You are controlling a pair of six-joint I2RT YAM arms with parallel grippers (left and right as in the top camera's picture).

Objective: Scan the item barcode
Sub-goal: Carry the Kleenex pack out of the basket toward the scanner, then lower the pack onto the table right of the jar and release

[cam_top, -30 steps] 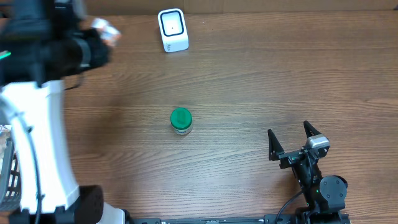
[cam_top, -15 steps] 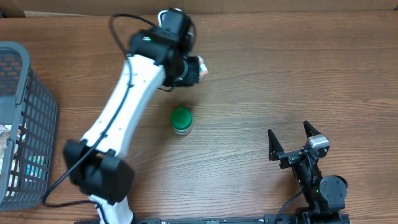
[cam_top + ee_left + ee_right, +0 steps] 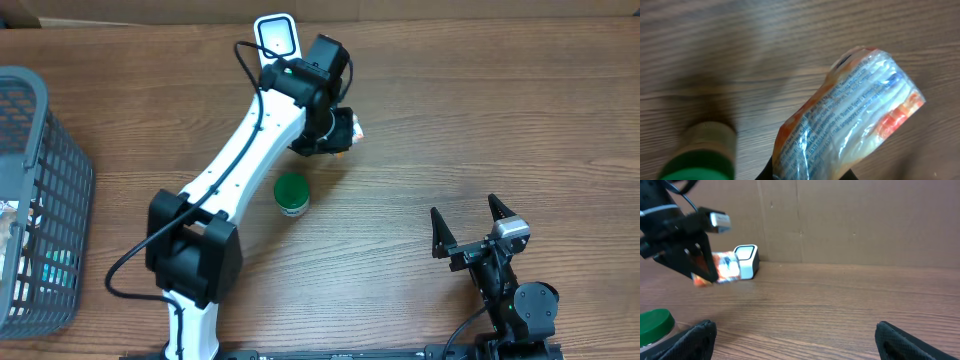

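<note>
One grey mesh basket [image 3: 40, 180] is noted at the left edge of the wooden table [image 3: 450, 120]. Further right, a clear printed snack packet [image 3: 850, 115] is pinched between the closed jaws of the left gripper [image 3: 328, 132]. It is held off the wood, near the white barcode scanner [image 3: 276, 35] and the green-lidded jar [image 3: 291, 193]. At far right, the right gripper [image 3: 468, 228] is seen with jaws spread wide.

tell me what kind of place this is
Most likely a robot lab's mock shop checkout, not a real store: a white barcode scanner stands on a bare wooden table, a grey wire shopping basket with goods sits at the left edge, and plain cardboard forms the back wall.
</note>
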